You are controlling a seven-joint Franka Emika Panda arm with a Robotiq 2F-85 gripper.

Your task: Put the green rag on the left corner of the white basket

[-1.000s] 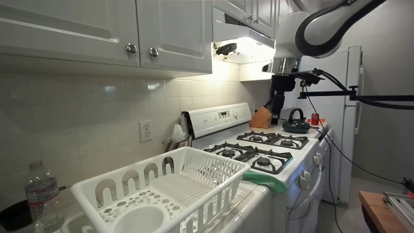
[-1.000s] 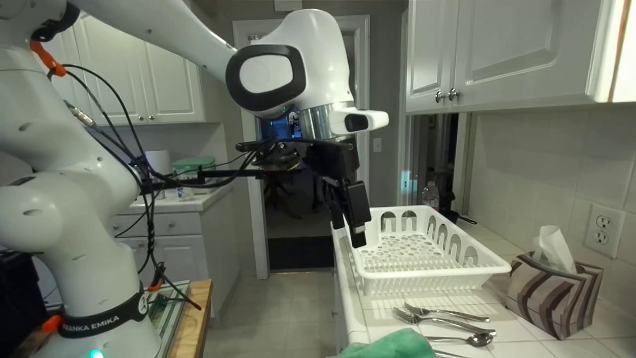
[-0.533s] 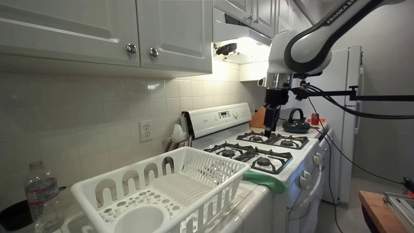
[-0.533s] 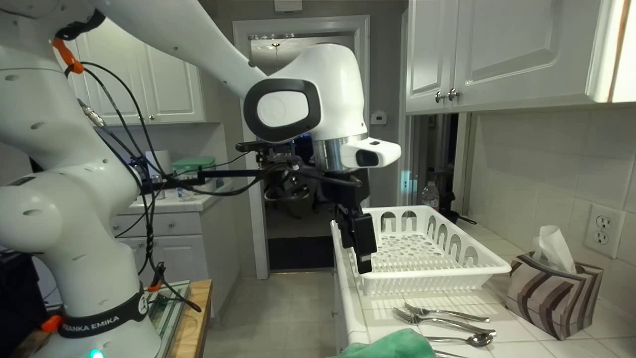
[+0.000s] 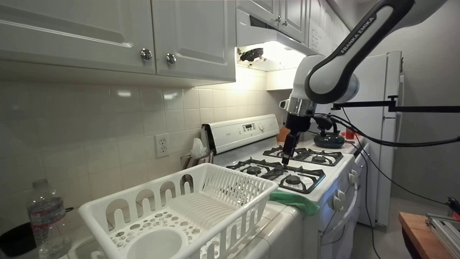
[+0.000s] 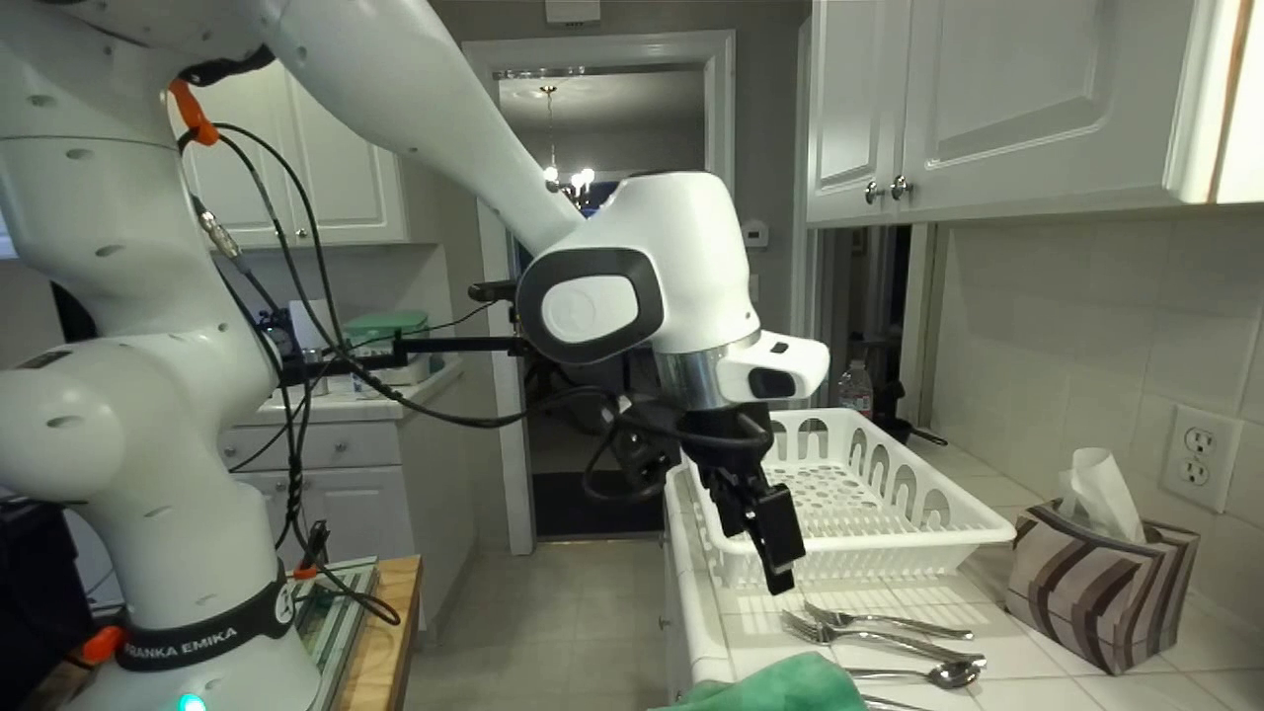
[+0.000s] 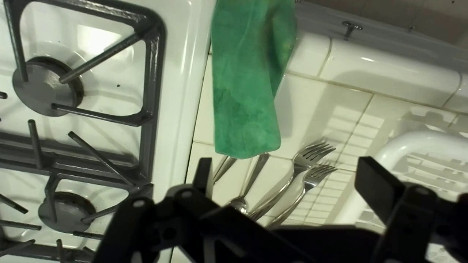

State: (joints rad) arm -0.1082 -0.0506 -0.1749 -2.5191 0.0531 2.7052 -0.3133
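Observation:
The green rag [image 5: 294, 202] lies on the white counter between the stove and the basket, with one end over the counter's front edge. It also shows in an exterior view [image 6: 780, 687] and at the top of the wrist view [image 7: 248, 91]. The white basket [image 5: 233, 220] is a slatted dish rack on the counter, also visible in an exterior view [image 6: 859, 543]; its corner shows at the right of the wrist view [image 7: 420, 140]. My gripper [image 7: 289, 179] is open and empty, tilted above the counter. Forks and a spoon show between its fingers; the rag lies beyond the fingertips.
Several pieces of cutlery [image 6: 953, 675] lie beside the rag, some partly under it. A tissue box [image 6: 1101, 588] stands near the wall. The stove [image 5: 248, 131] has raised black grates [image 7: 153, 73]. A plastic bottle [image 5: 48, 219] stands beyond the basket. Cabinets [image 5: 194, 39] hang above.
The arm has come down and toward the counter near the basket, and the gripper has tilted. The rag and basket have not moved.

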